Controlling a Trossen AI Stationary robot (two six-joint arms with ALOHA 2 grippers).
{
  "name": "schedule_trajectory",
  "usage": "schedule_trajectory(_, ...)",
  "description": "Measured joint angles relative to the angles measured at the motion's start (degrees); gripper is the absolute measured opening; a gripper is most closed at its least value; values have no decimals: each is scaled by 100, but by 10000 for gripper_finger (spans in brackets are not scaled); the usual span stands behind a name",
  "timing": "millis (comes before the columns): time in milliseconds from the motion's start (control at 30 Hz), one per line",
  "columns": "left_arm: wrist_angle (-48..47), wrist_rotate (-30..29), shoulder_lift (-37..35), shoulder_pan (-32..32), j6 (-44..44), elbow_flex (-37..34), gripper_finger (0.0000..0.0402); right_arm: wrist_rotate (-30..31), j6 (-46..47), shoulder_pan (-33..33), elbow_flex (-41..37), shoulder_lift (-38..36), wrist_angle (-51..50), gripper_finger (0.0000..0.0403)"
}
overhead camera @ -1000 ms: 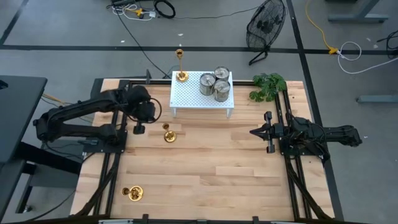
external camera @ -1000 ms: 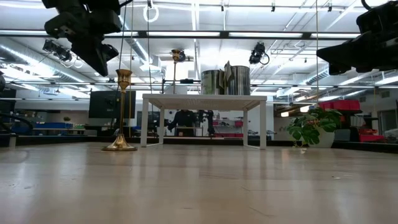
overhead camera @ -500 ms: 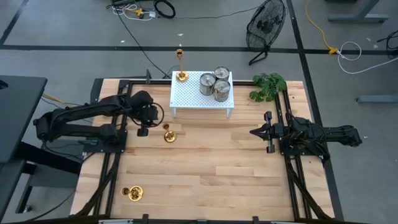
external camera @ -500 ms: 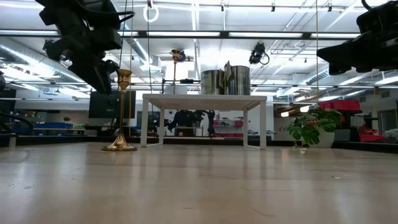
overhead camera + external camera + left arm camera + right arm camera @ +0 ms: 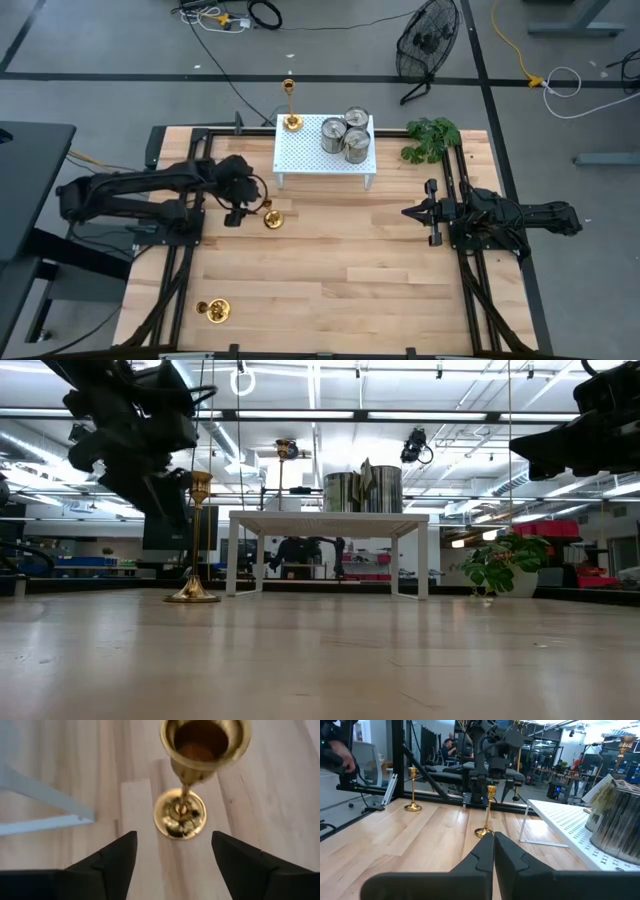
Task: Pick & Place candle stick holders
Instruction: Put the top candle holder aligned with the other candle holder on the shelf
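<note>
A gold candle stick holder [image 5: 270, 217] stands upright on its round base [image 5: 180, 814] on the wooden table, just in front of the white rack [image 5: 322, 160]. My left gripper [image 5: 172, 855] is open and slants down at it from the left. Its fingers stand wide on either side of the base and touch nothing. A second gold holder [image 5: 213, 311] stands near the front left, and a third [image 5: 291, 120] on the rack's far left corner. Three silver cans [image 5: 345, 135] sit on the rack. My right gripper [image 5: 428, 212] waits at the right, shut.
A green plant [image 5: 430, 138] lies at the far right of the table, beside the rack. The rack's white leg [image 5: 50, 800] stands close to my left gripper. Bare wood stretches across the table's middle and front.
My left gripper has come down and moved toward the table's right, closing in on the gold holder in front of the rack. The holder has stayed where it was.
</note>
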Motion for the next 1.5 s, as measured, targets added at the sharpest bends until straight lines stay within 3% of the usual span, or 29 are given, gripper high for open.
schedule_trajectory(333,799,94,530,-8,-311,-101,258,0,0,0,0,-1,-1,17)
schedule_trajectory(600,1036,568,970,-8,-383,-101,257,0,0,0,1,-1,1,17)
schedule_trajectory(900,1607,732,1094,-8,-365,-101,257,0,0,0,0,2,-2,17)
schedule_trajectory(1233,1424,1042,1092,-8,-406,-101,256,0,0,0,2,0,1,17)
schedule_trajectory(1500,1422,957,1092,-8,104,-101,256,0,2,0,1,1,1,17)
